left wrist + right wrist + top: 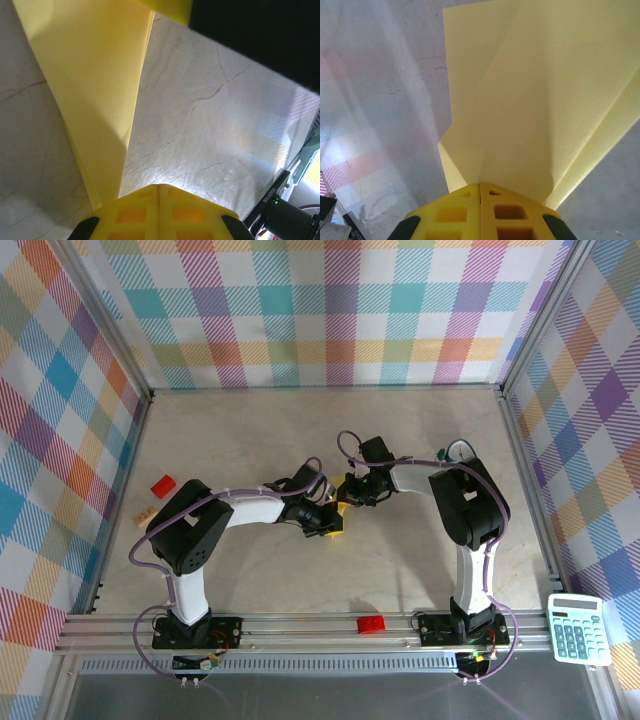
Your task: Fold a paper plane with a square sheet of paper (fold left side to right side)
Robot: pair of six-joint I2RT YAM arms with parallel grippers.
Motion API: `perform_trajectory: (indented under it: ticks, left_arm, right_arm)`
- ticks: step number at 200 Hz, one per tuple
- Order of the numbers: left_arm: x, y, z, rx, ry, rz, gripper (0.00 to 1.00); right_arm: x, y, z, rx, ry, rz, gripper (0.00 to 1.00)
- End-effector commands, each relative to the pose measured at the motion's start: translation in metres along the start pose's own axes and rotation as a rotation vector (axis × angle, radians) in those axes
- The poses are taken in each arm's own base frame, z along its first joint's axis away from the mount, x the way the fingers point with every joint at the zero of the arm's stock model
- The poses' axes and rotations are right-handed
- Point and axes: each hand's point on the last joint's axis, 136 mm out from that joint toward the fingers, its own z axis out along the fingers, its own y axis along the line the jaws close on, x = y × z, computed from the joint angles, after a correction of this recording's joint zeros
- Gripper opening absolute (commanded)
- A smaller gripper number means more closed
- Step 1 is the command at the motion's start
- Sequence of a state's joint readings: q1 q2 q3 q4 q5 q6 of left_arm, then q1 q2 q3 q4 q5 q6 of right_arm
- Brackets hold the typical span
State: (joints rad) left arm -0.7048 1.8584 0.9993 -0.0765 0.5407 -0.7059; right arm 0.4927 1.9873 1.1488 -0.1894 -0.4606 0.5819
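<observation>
The square sheet of paper (pixel 530 90), plain yellow and folded into layers with slanted creases, sits partly raised on the marbled table (pixel 215 115). In the right wrist view my right gripper (pixel 480 184) is shut, its yellow tips resting against the near edge of the folded paper. In the left wrist view my left gripper (pixel 159 186) is shut, and its tips are at the narrow end of the paper (pixel 95 85). From above, both grippers, left (pixel 333 529) and right (pixel 346 505), meet at the table's middle and hide most of the paper.
A red brick (pixel 162 485) and a small tan block (pixel 146 512) lie at the table's left. Another red brick (pixel 371 624) sits on the front rail, and a calculator (pixel 575 628) at the near right. Plaid walls enclose the table on three sides.
</observation>
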Motion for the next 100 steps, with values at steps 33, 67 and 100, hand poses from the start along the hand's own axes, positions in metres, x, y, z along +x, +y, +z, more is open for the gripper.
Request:
perform_trajectory:
  ticks: [33,67,100]
  left_arm:
    - [0.009,0.016,0.01,-0.025,0.033,-0.025,0.0]
    - [0.01,0.021,0.012,-0.033,0.031,-0.037,0.0]
    - [0.012,0.023,0.01,-0.037,0.023,-0.04,0.0]
  right_arm:
    - [0.031,-0.054,0.019,0.187,0.094,0.061,0.0]
    - [0.032,-0.054,0.019,0.19,0.097,0.061,0.0]
    - [0.033,-0.055,0.019,0.194,0.099,0.06,0.0]
